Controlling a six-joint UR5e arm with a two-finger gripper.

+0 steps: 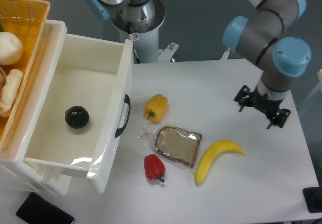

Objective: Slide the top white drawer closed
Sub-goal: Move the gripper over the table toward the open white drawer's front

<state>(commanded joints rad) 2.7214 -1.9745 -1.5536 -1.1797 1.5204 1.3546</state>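
Note:
The top white drawer stands pulled far out to the right on the left side of the table, its dark curved handle facing the table's middle. A dark round object lies inside on its floor. My gripper hangs over the right part of the table, pointing down, far from the drawer front. Its jaws look spread with nothing between them.
An orange wicker basket with pale food items sits on top of the cabinet at the far left. In front of the drawer lie a yellow pepper, bagged bread, a red pepper and a banana. A black phone rests at the bottom left.

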